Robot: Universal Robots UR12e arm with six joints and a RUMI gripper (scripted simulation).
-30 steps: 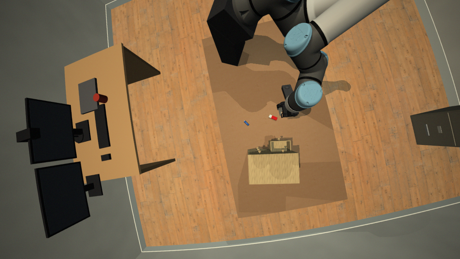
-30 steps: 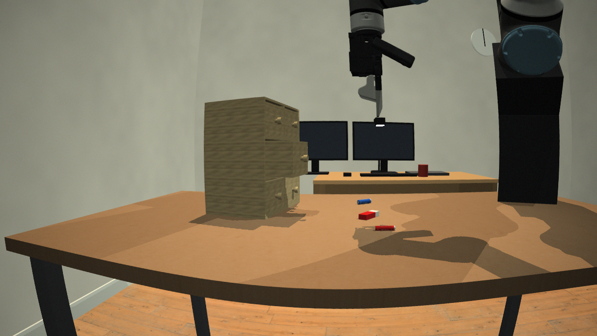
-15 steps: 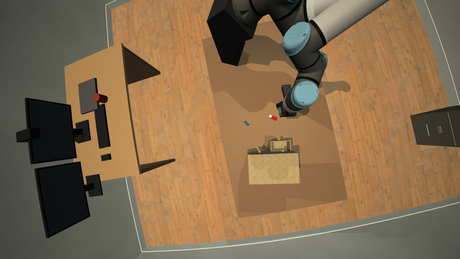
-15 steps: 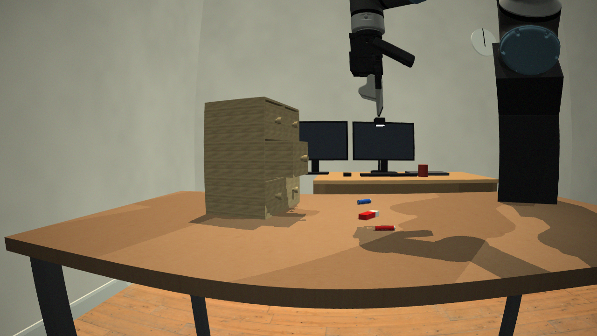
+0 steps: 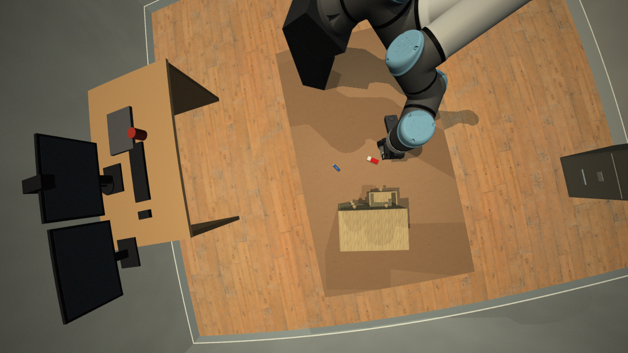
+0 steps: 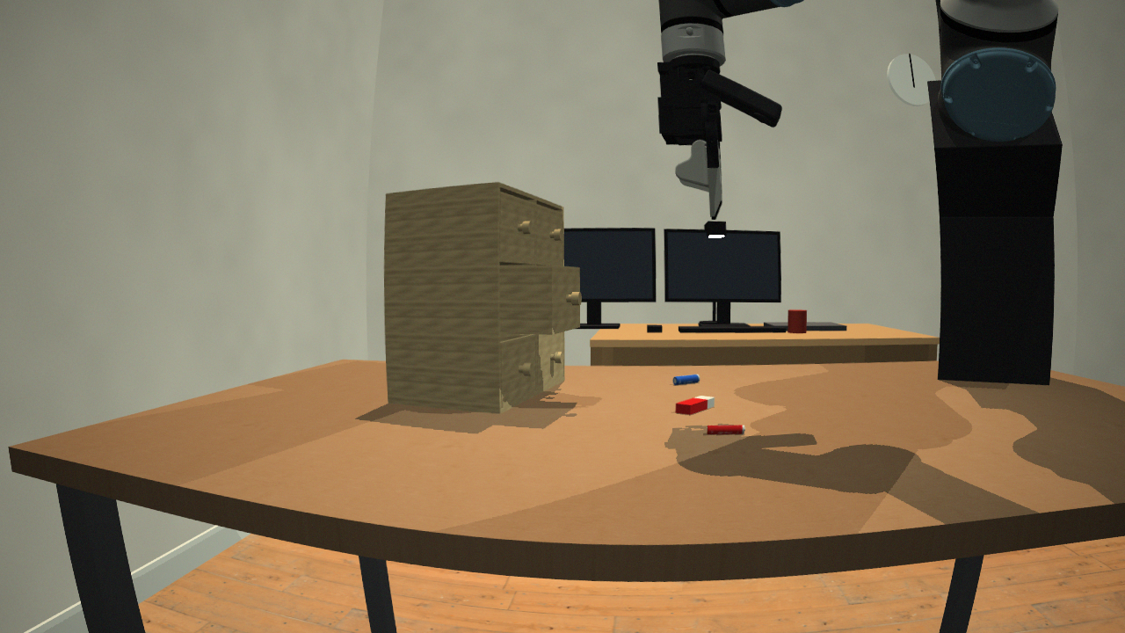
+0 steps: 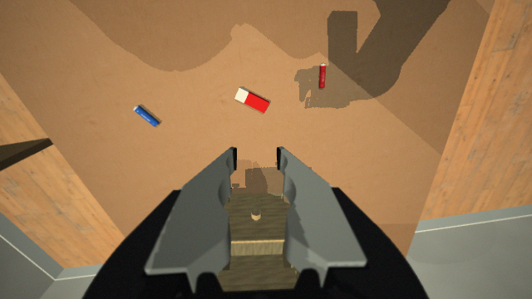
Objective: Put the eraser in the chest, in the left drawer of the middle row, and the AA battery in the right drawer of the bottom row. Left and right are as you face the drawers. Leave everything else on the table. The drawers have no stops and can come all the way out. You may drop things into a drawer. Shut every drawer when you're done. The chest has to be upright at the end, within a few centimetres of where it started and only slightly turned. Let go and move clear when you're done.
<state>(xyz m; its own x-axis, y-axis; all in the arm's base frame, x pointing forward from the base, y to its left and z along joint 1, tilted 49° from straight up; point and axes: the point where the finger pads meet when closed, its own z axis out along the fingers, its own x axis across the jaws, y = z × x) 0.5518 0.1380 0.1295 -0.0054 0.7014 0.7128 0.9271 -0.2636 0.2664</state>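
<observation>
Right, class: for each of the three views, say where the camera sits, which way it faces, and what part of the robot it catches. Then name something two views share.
Top: overhead, facing down on table, chest and floor; shows arm and gripper from above.
Exterior: at table height, facing across the table towards monitors; shows the gripper high up and the base column.
Wrist: on the gripper, looking down past its fingers.
Shared: the eraser shows in all three views; the red battery only in exterior and wrist.

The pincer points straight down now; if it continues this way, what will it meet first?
Probably the table top. The pincer hangs high, empty, beside the red-and-white eraser, between it and the red battery. Depth is unclear.
</observation>
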